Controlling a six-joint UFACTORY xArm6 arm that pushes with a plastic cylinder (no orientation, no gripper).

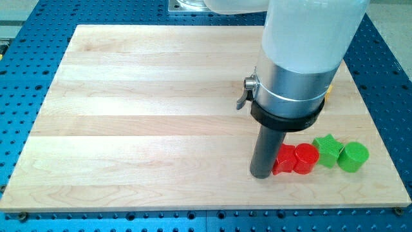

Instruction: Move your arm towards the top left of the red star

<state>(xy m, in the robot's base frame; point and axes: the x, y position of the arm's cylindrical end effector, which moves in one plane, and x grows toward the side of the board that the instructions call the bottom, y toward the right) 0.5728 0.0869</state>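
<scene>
The red star (283, 160) lies on the wooden board (141, 116) at the view's lower right, partly hidden behind the rod. My tip (261, 174) rests on the board right against the red star's left side, slightly below its middle. A red cylinder (306, 158) touches the star on its right. A green star (329, 149) and a green cylinder (353, 156) follow to the right in the same row.
The arm's white and silver body (302, 58) hangs over the board's upper right and hides what lies behind it; a small yellow-orange bit (327, 91) peeks out at its right edge. Blue perforated table (26, 77) surrounds the board.
</scene>
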